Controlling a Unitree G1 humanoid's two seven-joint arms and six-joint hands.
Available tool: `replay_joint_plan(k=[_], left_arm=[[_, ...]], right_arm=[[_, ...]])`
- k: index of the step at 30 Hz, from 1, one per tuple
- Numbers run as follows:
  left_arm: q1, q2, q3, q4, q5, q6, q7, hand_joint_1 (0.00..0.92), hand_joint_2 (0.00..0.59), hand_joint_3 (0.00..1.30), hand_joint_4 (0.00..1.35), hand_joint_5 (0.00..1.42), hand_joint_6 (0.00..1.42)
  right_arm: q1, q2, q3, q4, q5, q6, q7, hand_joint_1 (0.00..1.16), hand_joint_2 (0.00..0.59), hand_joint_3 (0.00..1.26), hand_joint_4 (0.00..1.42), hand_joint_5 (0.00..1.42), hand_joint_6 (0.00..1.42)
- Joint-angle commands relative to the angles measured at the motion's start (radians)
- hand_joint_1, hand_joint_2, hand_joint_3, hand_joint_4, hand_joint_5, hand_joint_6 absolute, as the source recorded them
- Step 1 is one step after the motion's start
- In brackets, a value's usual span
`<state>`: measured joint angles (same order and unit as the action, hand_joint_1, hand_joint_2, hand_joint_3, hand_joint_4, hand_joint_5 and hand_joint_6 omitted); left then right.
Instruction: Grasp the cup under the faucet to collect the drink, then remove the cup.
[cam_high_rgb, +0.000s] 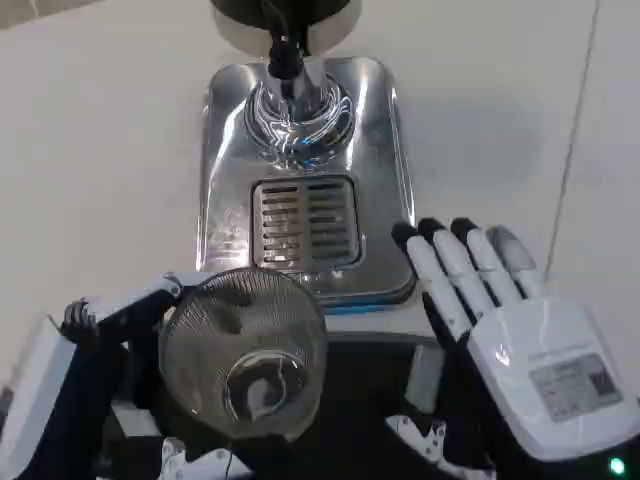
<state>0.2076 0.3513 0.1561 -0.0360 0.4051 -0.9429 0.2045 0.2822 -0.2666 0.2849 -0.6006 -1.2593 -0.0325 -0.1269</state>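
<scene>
The cup (245, 355), clear and ribbed, is gripped by the left hand (110, 330) just in front of the dispenser (300, 170), short of the drip grate (305, 225) and not beneath the faucet (290, 60). The right hand (510, 320) hangs beside the base, fingers extended and apart, grasping nothing. The cup looks empty, though this is not certain. Judged status: either placing under the faucet remains, or filling is over. The cup stands about upright, long axis vertical, mouth up toward the camera.

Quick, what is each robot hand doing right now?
Left hand: holding the clear cup.
Right hand: open, holding nothing.
</scene>
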Motion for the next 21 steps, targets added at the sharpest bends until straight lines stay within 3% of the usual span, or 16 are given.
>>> replay_joint_plan(k=[1, 14, 21], left_arm=[[0.012, -0.002, 0.021, -0.012, -0.013, -0.019, -0.006, 0.696, 0.080, 1.12, 1.17, 1.35, 1.42], [-0.001, -0.003, 0.029, 0.018, -0.025, -0.013, -0.021, 0.697, 0.080, 1.12, 1.17, 1.35, 1.42], [-0.066, -0.029, 0.026, 0.071, 0.007, 0.023, 0.000, 0.697, 0.080, 1.12, 1.17, 1.35, 1.42]], right_arm=[[-0.025, -0.003, -0.006, 0.022, 0.011, -0.006, 0.005, 0.58, 0.323, 0.00, 0.00, 0.00, 0.00], [-0.002, 0.028, 0.032, 0.022, -0.007, 0.007, 0.004, 0.60, 0.310, 0.00, 0.00, 0.00, 0.00], [0.059, 0.074, 0.041, -0.024, -0.062, 0.060, 0.001, 0.60, 0.315, 0.00, 0.00, 0.00, 0.00]])
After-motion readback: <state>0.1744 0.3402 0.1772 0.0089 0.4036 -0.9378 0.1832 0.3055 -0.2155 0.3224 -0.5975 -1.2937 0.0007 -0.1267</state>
